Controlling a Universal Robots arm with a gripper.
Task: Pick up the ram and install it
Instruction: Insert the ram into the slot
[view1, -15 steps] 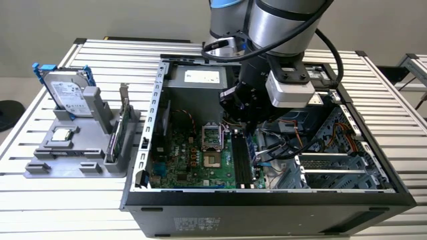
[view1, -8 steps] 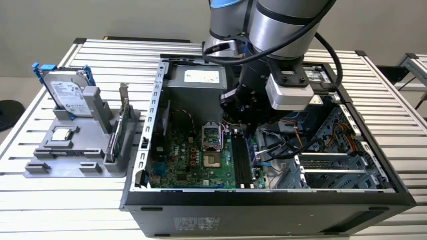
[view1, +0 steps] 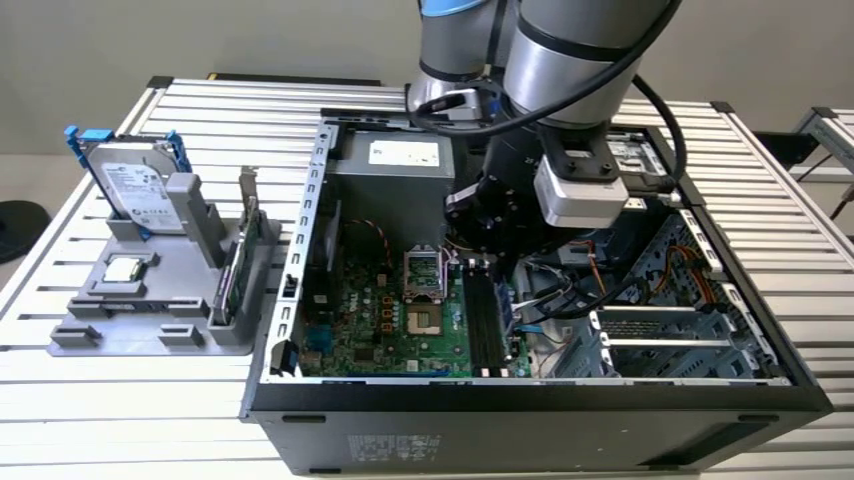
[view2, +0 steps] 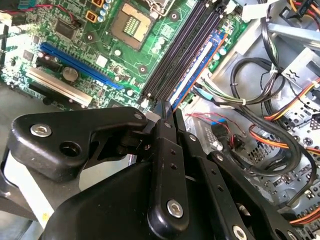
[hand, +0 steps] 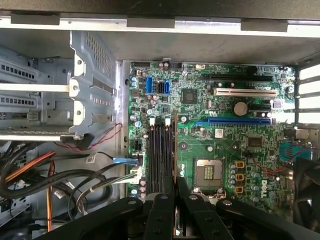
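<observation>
The ram (view2: 200, 65) is a thin bluish board with a white label and an orange lower edge. My gripper (view2: 167, 107) is shut on it, and it lies parallel to the black motherboard slots (view2: 177, 50), just above the outermost one. In the first wrist view the ram (hand: 175, 150) shows edge-on as a narrow orange line beside the slots (hand: 159, 150), pinched in the gripper (hand: 175, 187). In the exterior view the gripper (view1: 483, 262) reaches down into the open computer case over the slots (view1: 483, 325).
A processor socket (hand: 209, 171) sits beside the slots. Bundled cables (hand: 75, 175) and a metal drive cage (view1: 667, 330) crowd the other side. Outside the case (view1: 534, 405), a grey fixture (view1: 147, 300) holds a hard drive (view1: 134, 190) and an upright card (view1: 230, 280).
</observation>
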